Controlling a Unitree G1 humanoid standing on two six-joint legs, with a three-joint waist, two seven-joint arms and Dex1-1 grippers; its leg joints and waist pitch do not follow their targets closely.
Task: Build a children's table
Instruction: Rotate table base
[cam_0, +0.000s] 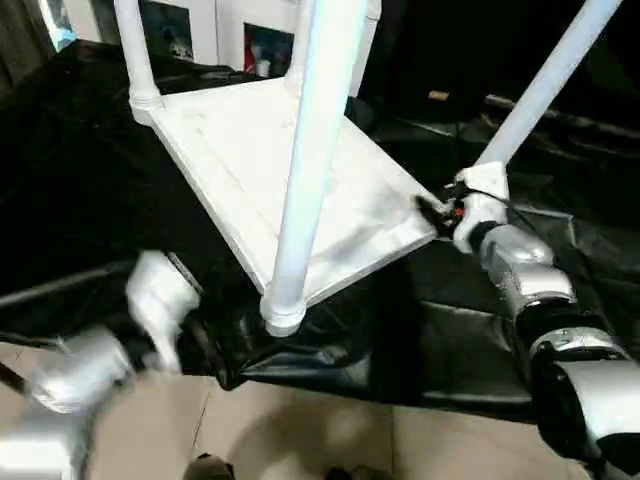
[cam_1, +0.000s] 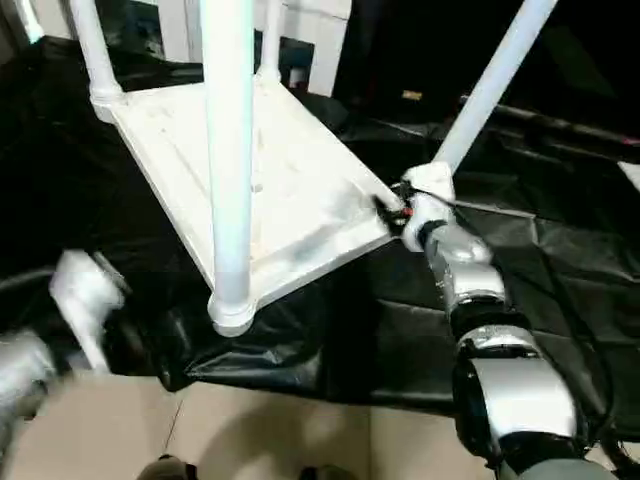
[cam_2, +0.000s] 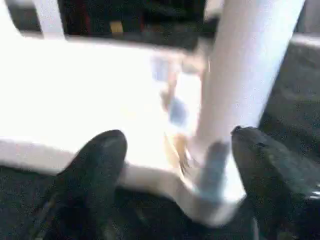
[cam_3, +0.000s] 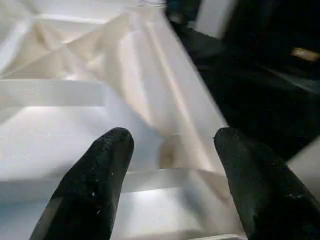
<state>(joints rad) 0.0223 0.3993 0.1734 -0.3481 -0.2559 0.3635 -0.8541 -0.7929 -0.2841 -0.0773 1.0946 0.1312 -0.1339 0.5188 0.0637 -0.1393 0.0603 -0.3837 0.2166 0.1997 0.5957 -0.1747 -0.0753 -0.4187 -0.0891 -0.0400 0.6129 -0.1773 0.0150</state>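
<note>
**Table upside down on black sheet, legs up, both grippers at its near corners**

Black plastic sheeting (cam_0: 480, 340) covers the worktable under the work; bare tan floor (cam_0: 300, 430) shows along the near edge. White cabinet (cam_0: 200, 25) with dark panes stands at the far side.

Tabletop (cam_0: 250, 150) lies inverted on the sheeting, ribbed underside up, one corner pointing toward the robot. Looks tilted, near-right side raised, can't confirm.

Legs, all white tubes standing up out of the corner sockets:
- near-corner leg (cam_0: 310, 150), seated in the socket (cam_0: 283, 310) closest to the robot
- right-corner leg (cam_0: 545, 85), leaning out to the right
- far-left leg (cam_0: 135, 50)
- fourth leg (cam_1: 270, 40) at the far corner, mostly hidden behind the near one

Right gripper (cam_3: 172, 145): at the tabletop's right corner, next to the base of the right-corner leg. Fingers (cam_3: 95, 180) spread apart over the ribbed underside, a round socket hole between them. Can't tell if they touch the plastic; nothing clamped between them.

Left gripper (cam_2: 175, 160): low on the left, near the tabletop's near corner, blurred in the head views. Jaws wide, one finger (cam_2: 90, 175) against the tabletop edge side, the other beside the base of the near-corner leg. Not clamped on it.
</note>
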